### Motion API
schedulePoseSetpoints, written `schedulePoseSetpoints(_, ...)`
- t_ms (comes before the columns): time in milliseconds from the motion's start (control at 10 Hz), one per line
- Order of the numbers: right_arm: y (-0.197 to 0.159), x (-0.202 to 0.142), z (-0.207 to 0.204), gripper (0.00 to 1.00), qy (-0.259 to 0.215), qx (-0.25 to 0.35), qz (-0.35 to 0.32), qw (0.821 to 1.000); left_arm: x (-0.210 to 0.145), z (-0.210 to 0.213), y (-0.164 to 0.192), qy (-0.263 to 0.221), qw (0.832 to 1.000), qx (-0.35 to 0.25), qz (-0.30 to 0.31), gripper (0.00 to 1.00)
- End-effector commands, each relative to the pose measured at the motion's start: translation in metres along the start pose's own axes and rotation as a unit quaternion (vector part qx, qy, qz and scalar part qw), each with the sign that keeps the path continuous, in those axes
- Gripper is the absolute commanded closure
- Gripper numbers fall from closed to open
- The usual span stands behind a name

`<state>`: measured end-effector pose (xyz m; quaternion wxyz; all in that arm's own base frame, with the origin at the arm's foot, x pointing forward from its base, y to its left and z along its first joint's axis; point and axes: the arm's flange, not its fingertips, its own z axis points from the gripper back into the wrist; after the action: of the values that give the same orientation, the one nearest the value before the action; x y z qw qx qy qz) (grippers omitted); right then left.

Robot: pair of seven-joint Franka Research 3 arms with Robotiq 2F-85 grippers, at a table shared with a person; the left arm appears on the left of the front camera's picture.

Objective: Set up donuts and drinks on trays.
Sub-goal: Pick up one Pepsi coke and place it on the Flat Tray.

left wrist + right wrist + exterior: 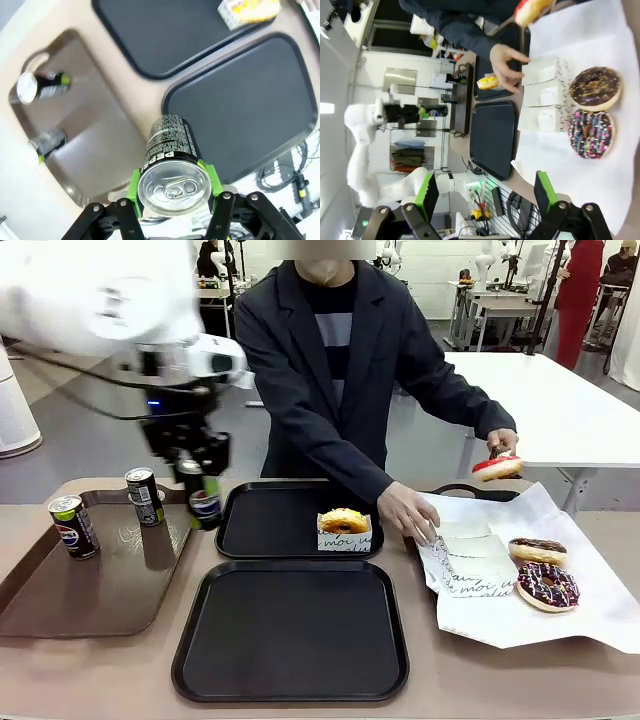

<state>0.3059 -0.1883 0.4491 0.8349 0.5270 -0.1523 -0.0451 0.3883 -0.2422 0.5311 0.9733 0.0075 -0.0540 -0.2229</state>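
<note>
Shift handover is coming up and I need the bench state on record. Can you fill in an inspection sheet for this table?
Surface: tan table; brown tray on the left, white paper on the right.
Job's things: far black tray holds one sleeved donut; near black tray bare; two cans on the brown tray; two chocolate donuts on the paper; person's hand holds up a pink donut.
Clutter: paper sleeves by the person's other hand.
Grippers: left gripper shut on a third can, lifted; right gripper open, holding nothing.
Cables: loose cables below the table edge.
Surroundings: person at the far side; white table behind.
</note>
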Motion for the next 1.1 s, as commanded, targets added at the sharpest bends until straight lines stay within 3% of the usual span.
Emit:
schedulePoseSetpoints(0,0.001,0.003,0.0,0.0,-0.007,0.012,0.011,1.0,-0.03,0.01,0.016,-0.008,1.0,0.002,-0.001,0.42)
schedulePoseSetpoints(500,0.001,0.003,0.0,0.0,-0.007,0.012,0.011,1.0,-0.04,0.008,0.008,-0.025,1.0,0.007,0.015,0.42)
schedulePoseSetpoints(1000,0.001,0.003,0.0,0.0,-0.007,0.012,0.011,1.0,-0.017,0.01,0.004,-0.021,1.0,0.013,0.012,0.42)
